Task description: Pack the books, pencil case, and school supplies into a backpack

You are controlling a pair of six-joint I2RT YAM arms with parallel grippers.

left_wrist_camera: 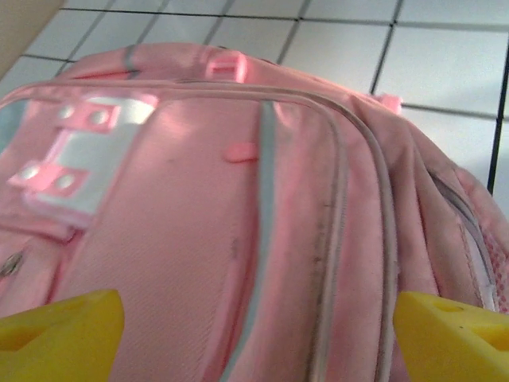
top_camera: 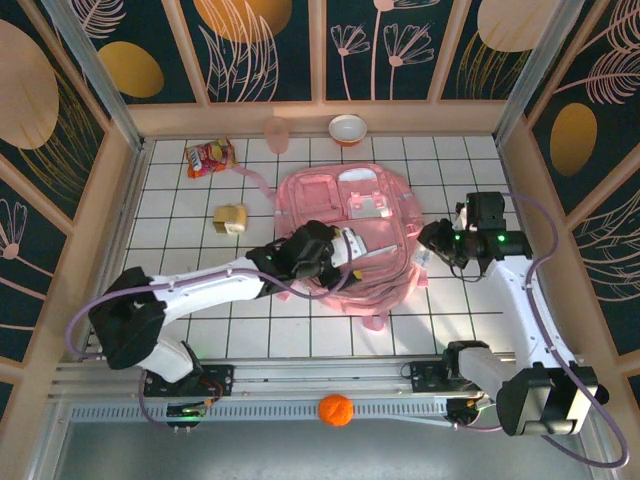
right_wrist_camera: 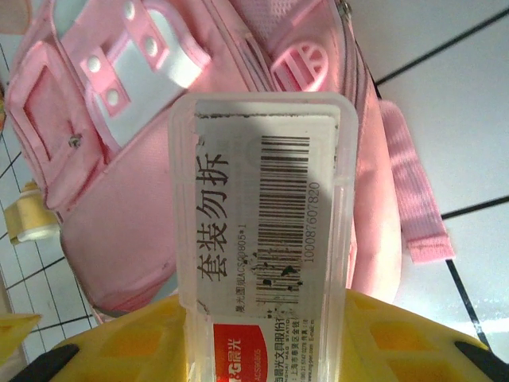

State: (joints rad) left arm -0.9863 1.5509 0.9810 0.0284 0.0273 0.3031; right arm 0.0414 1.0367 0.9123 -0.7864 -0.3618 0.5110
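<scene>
The pink backpack (top_camera: 375, 215) lies flat in the middle of the tiled table. My left gripper (top_camera: 345, 255) hovers over its lower left part. In the left wrist view its yellow fingers (left_wrist_camera: 60, 334) stand wide apart and open, with backpack (left_wrist_camera: 199, 199) fabric and zip seams under them. My right gripper (top_camera: 432, 243) is at the backpack's right edge, shut on a slim clear box (right_wrist_camera: 266, 215) with a barcode label and a red mark, one of the school supplies. A tan-yellow block (top_camera: 230, 218) lies left of the backpack. The books and the pencil case are out of view.
A red-orange snack packet (top_camera: 208, 157) lies at the back left. A pink cup (top_camera: 277, 133) and a small bowl (top_camera: 348, 128) stand by the back wall. An orange ball (top_camera: 336, 410) rests on the front rail. Wooden walls close in the table.
</scene>
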